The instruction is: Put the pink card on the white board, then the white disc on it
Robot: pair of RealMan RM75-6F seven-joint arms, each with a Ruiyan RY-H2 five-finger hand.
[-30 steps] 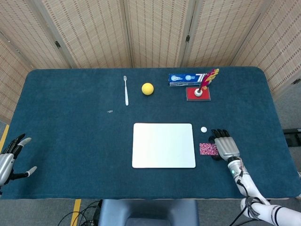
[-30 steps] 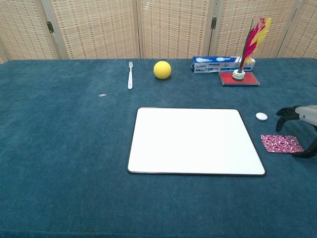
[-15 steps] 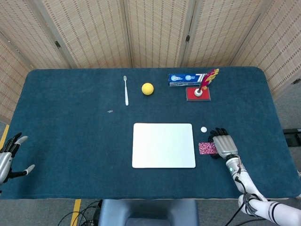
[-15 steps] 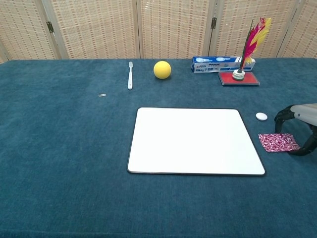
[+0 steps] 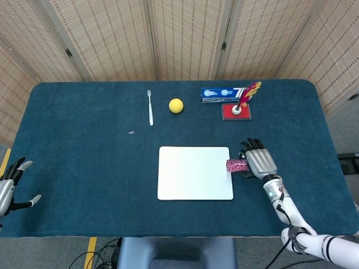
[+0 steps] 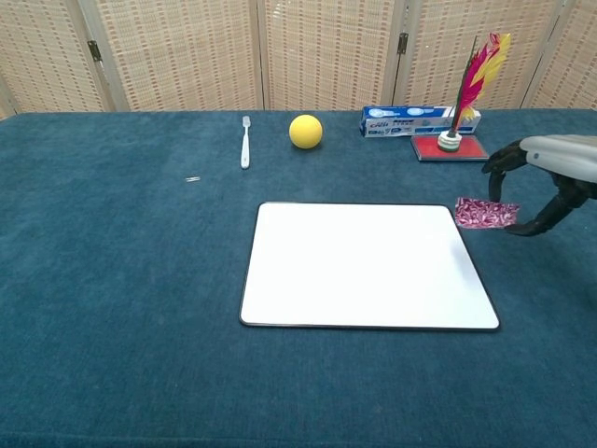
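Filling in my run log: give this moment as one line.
phase: carry | right hand: holds pink card lifted at white board right edge | left hand: idle

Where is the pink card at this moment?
The pink card is held by the right robot hand above the right edge of the white board, lifted off the table, in both views.

The right robot hand (image 5: 259, 163) holds the pink card (image 5: 236, 165) over the right edge of the white board (image 5: 194, 172).
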